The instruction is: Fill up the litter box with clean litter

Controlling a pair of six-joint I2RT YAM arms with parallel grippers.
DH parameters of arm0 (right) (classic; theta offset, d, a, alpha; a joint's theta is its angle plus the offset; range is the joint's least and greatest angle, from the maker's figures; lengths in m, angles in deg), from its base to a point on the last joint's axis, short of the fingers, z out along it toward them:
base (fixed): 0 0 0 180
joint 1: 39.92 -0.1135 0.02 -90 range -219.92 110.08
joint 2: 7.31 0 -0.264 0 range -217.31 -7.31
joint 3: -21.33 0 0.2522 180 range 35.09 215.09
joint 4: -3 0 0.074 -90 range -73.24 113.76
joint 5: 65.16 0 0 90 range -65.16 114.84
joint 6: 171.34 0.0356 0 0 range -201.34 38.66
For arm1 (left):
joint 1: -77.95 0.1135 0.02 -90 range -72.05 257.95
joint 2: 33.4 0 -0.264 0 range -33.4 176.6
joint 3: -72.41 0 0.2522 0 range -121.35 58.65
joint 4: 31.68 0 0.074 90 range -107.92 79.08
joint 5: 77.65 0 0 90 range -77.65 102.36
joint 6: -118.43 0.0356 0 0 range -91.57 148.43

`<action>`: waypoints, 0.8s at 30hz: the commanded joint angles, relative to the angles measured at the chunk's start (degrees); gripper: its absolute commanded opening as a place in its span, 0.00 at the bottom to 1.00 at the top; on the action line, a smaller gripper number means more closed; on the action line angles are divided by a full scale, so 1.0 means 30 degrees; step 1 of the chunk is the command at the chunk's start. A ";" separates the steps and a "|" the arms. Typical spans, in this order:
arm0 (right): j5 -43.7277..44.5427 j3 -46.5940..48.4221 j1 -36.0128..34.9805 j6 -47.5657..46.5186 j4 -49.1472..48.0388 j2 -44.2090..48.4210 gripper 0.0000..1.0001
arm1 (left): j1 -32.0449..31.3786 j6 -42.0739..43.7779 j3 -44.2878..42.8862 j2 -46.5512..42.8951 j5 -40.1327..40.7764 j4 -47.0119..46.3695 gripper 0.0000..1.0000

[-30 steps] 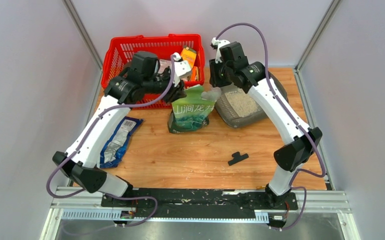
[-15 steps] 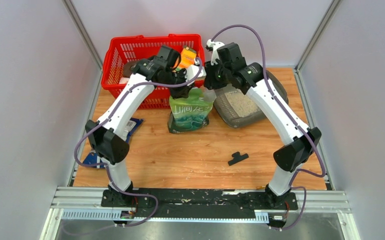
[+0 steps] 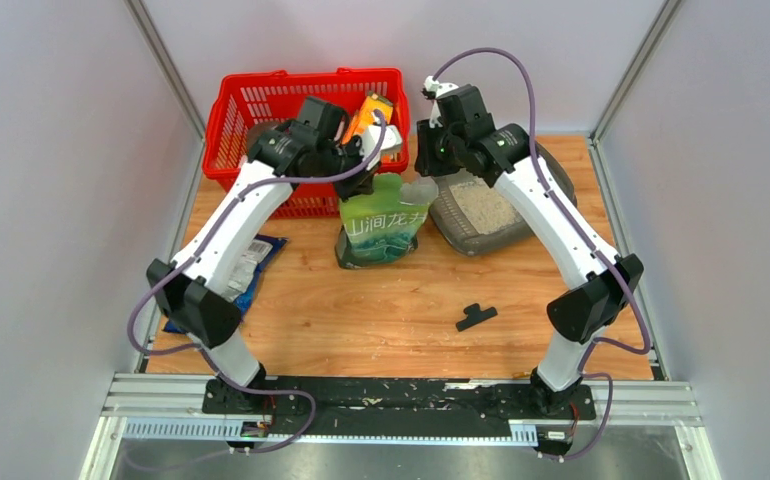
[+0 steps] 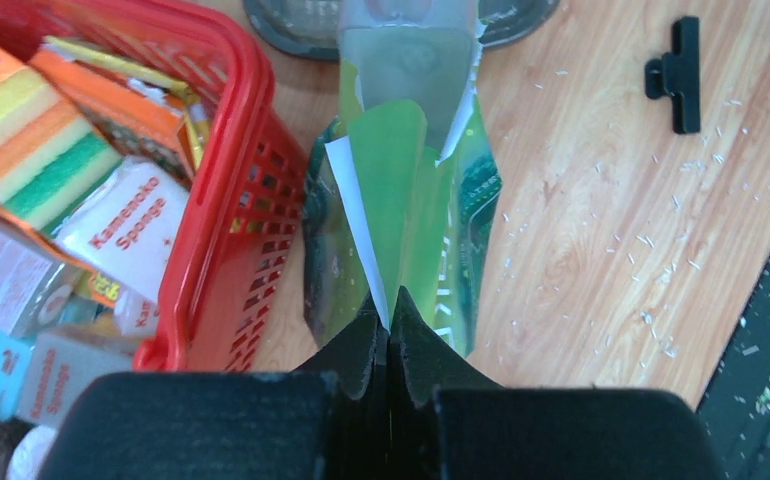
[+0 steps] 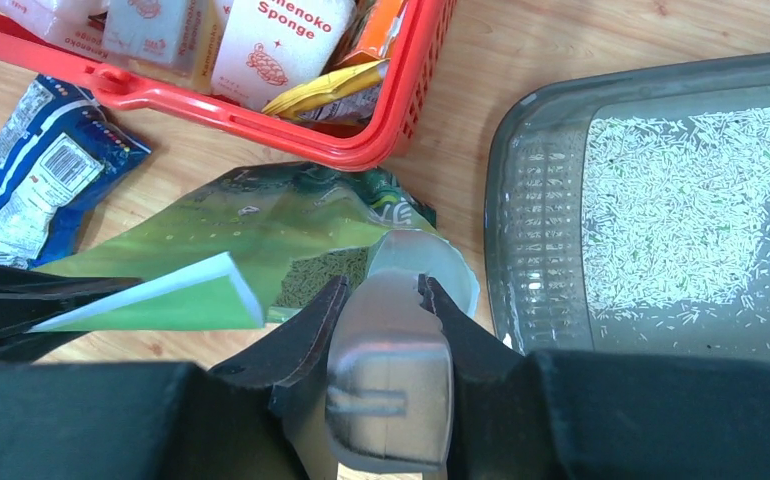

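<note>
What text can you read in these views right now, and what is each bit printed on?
"Kamenoko Sponge": white sponge pack in the red basket.
"Kamenoko Sponge": greyish pack next to it in the basket.
"山涧" followed by two characters I cannot read surely: white print on the green pouch.
Blue foil bag: barcode and small print, too small to read.

Green pouch [image 3: 382,232] stands beside red basket [image 3: 301,75]; black clip [image 3: 476,316] and blue bag [image 3: 255,262] lie apart.
</note>
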 commanded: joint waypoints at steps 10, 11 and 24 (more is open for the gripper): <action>-0.5280 -0.0386 0.0035 -0.1436 0.0698 0.0757 0.00 | -0.0093 -0.5641 0.7210 -0.7329 0.1818 -1.0509 0.00; -0.5369 -0.0707 0.0035 -0.1554 0.0671 0.0669 0.00 | -0.0093 -0.5758 0.7504 -0.7562 0.1730 -1.0713 0.00; 0.1397 -0.5635 -0.0902 0.0558 -0.5805 0.2750 0.00 | -0.0093 -0.7458 0.8883 -0.8619 0.2023 -1.2912 0.00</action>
